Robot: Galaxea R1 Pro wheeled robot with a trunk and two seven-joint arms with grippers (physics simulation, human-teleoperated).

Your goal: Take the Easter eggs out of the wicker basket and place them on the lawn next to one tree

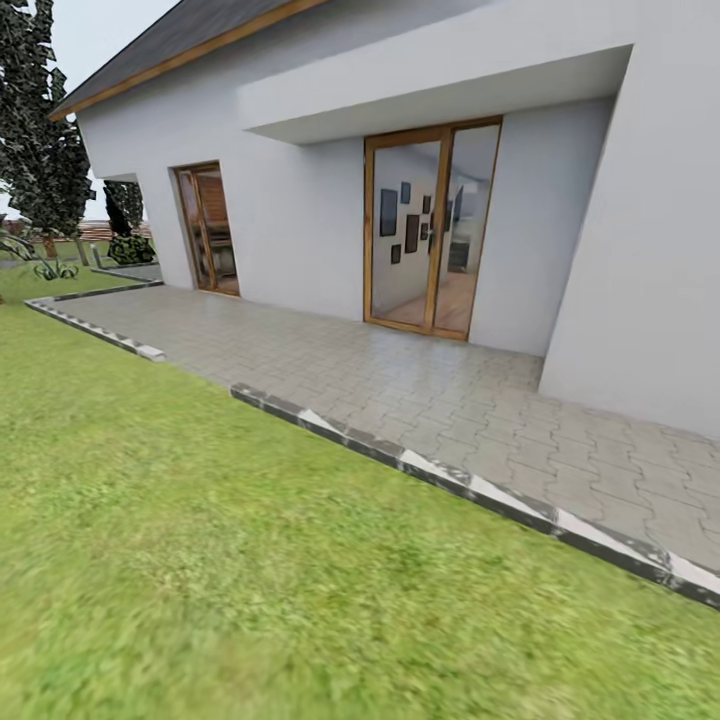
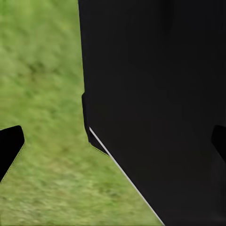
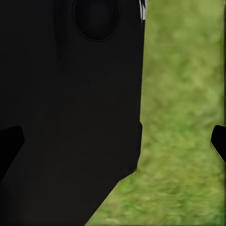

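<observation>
The Easter eggs and the wicker basket are out of view. Mottled green lawn [image 1: 200, 560] covers the near ground in the head view. A tree [image 1: 40, 140] with a dark, pale-speckled crown stands far off at the left edge. In the left wrist view my left gripper [image 2: 113, 146] is open, its dark fingertips [image 2: 10, 146] far apart over grass and a black part of my own body. My right gripper [image 3: 113, 141] is open too, with one fingertip [image 3: 219, 141] at the frame's edge and nothing between the fingers.
A white house [image 1: 300, 200] with two wood-framed glass doors [image 1: 430, 230] stands ahead. Grey paving [image 1: 400, 370] with a raised stone kerb [image 1: 450, 480] runs between it and the grass. Shrubs [image 1: 130, 248] sit at the far left.
</observation>
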